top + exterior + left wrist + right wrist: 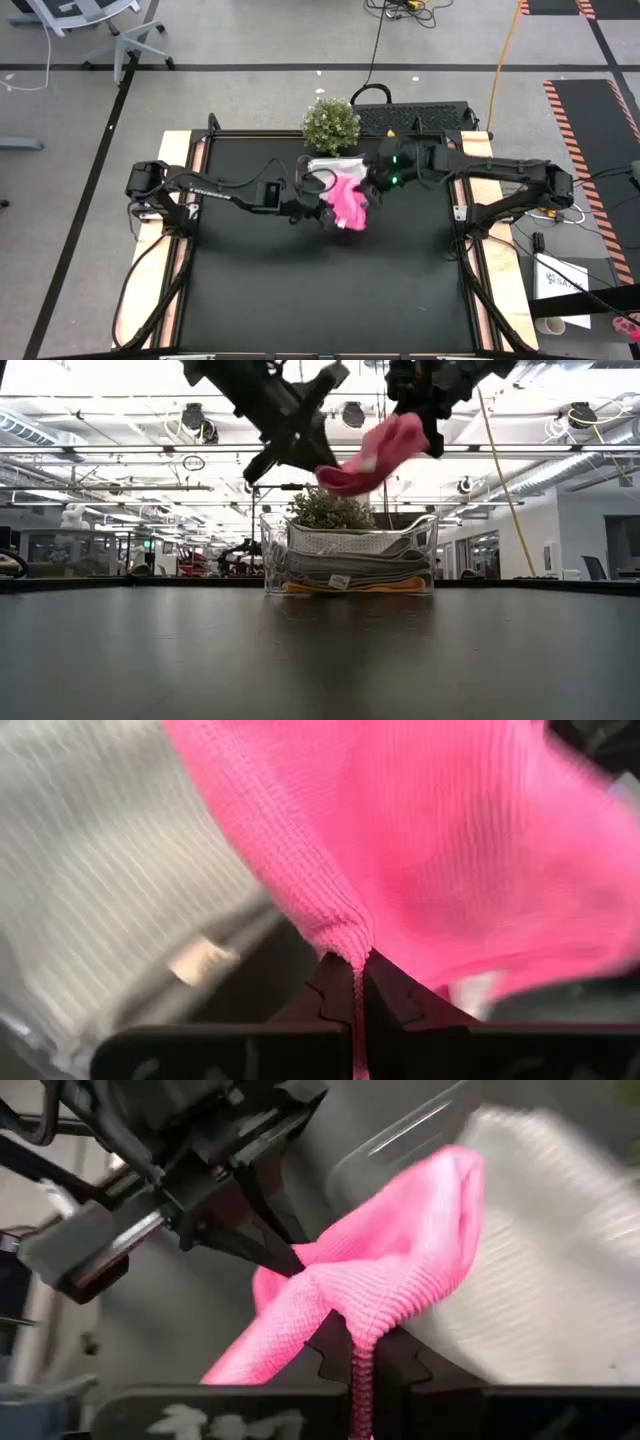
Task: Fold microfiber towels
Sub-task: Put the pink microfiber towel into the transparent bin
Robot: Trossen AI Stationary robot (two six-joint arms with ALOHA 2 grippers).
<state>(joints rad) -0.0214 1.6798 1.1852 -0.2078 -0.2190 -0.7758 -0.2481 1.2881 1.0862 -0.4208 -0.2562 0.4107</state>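
While both hands pinch it, pink towel [349, 201] hangs above tub [349, 556]

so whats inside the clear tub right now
Folded towels stacked flat in the clear tub: a white towel on top, an orange-yellow towel at the bottom. How many lie between is hidden.

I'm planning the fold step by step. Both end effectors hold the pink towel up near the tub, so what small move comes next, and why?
Probably carry the pink towel toward the bare table and lower it. The left end effector and right end effector each pinch it in the air above the tub, and folding needs a flat surface.
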